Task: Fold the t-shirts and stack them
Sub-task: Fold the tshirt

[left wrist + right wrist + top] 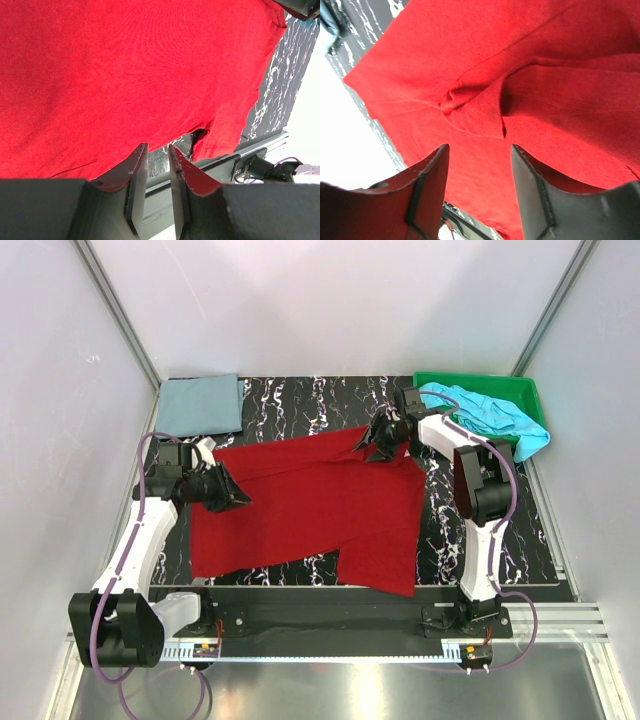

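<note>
My left gripper [157, 146], barely parted, holds nothing at the edge of the red t-shirt [125, 75]. My right gripper [479, 148] gapes over its bunched fold.

From above, the left gripper [240, 498] covers the red shirt's [310, 510] edge near the table's [530, 540] left side, and its fingertips are hidden. The right gripper [372, 448] is a dark shape over the shirt's far edge, its jaws visibly parted. Both wrist views cut the red shirt off at their edges. At the far right corner, the turquoise shirt [500, 415] hides most of the green tray's [500, 383] floor. The right arm [480, 480] overlaps that shirt. The grey-blue shirt's [203, 405] layers are too small to tell.
</note>
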Controlling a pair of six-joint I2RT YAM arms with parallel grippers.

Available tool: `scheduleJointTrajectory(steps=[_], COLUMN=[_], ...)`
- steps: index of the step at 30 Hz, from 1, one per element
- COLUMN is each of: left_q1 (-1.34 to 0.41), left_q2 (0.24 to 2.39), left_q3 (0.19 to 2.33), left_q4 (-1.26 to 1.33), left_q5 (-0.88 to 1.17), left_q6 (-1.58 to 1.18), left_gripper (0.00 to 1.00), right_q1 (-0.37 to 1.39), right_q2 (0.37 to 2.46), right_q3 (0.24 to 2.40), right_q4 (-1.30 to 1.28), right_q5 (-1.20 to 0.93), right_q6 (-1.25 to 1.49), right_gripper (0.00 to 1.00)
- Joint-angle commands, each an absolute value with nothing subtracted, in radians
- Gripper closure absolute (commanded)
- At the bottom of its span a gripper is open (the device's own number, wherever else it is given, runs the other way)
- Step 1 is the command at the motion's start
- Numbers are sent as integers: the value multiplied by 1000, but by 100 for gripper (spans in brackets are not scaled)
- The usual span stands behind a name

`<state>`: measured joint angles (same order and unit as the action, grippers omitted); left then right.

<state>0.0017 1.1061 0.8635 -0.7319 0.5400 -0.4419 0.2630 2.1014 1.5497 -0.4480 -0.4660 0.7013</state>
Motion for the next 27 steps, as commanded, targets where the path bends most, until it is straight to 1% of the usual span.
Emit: scheduleJointTrajectory(steps=[1, 6, 23, 27], left_q1=[5, 5, 5, 5], left_q2=[1092, 1094, 1111, 1115], left_q3=[876, 877, 888, 890], left_q4=[-704, -704, -704, -706], left_q5=[571, 572, 572, 574], left_q6=[-434, -430, -422, -420], left_gripper=[73, 73, 73, 73], right_q1=[268, 268, 268, 268], right_q2=[2097, 2114, 2137, 2149], right_q3=[1543, 1536, 1514, 1523], right_q4=[-390, -365, -354, -338], right_q5=[-509, -518, -502, -512], right_q6=[738, 759, 749, 749], right_gripper=[42, 44, 44, 48])
